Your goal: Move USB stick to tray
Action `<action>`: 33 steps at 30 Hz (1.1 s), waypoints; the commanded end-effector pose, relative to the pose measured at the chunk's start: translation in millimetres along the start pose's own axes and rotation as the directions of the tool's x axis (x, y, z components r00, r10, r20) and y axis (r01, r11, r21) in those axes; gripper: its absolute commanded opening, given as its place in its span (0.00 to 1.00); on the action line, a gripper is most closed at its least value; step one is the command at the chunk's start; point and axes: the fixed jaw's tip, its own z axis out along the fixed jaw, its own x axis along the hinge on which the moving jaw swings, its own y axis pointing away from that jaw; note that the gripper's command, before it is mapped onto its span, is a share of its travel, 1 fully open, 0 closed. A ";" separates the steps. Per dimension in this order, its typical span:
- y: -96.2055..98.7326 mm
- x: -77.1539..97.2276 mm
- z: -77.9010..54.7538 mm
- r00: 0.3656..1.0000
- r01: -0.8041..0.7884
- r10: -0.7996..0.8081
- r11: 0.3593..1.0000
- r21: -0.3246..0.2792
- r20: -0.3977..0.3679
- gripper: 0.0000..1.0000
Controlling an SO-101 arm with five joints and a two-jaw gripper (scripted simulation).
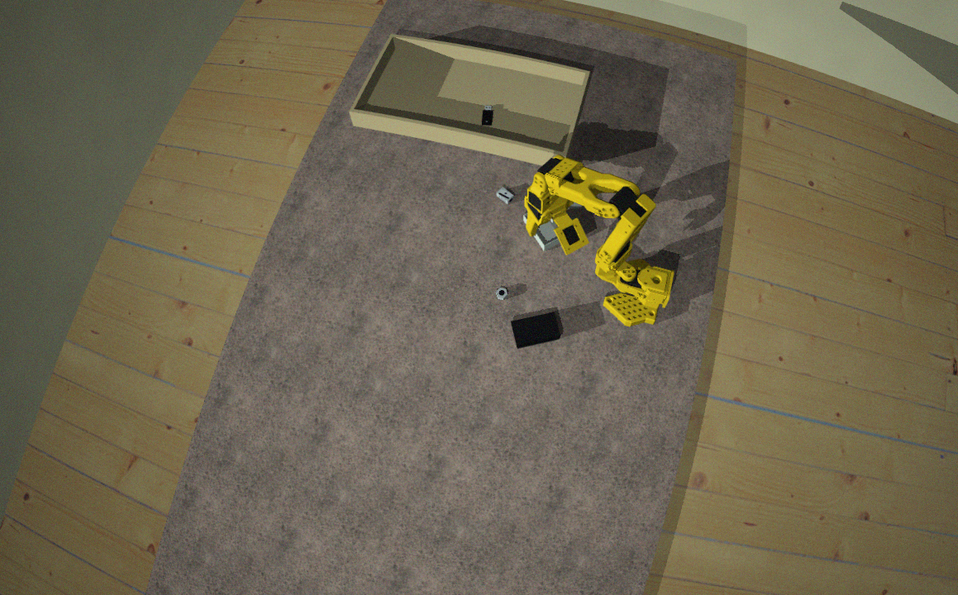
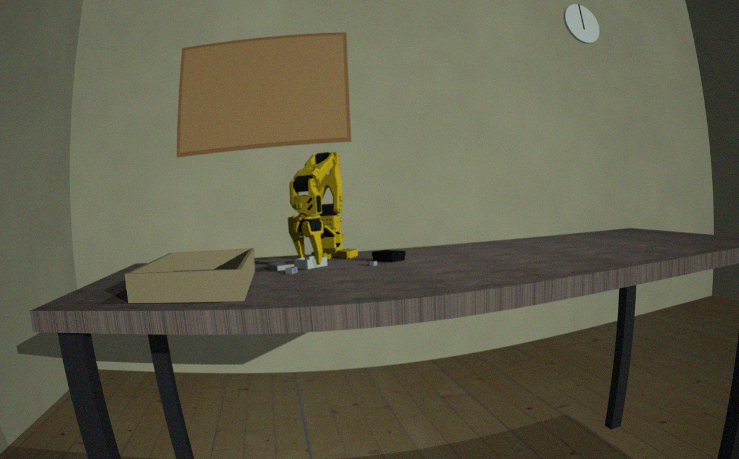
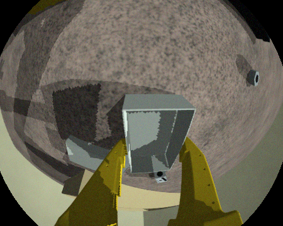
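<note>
The black USB stick [image 1: 487,115] lies in the beige tray [image 1: 452,140] [image 2: 189,285] [image 3: 151,199], near its long wall on the arm's side. The white box's base [image 1: 545,235] [image 2: 303,263] [image 3: 154,102] stands open side up, apparently on the table, and looks empty. My gripper [image 2: 310,261] [image 3: 154,145] is shut on the base, with one finger against each side wall. The white lid [image 2: 278,266] [image 3: 85,154] lies off the base, on the tray side. The arm hides most of it in the top view, and a finger covers part of it in the wrist view.
A small grey metal part [image 1: 504,195] [image 2: 291,270] [image 3: 160,178] lies between base and tray. A hex nut [image 1: 501,292] [image 2: 372,262] [image 3: 255,78] lies on the other side, near a black box [image 1: 536,329] [image 2: 387,258]. The tray walls rise beyond the lid.
</note>
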 end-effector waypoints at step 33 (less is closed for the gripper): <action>-2.3 1.8 -0.8 1.000 -0.003 0.003 1.000 0.006 -0.016 0.30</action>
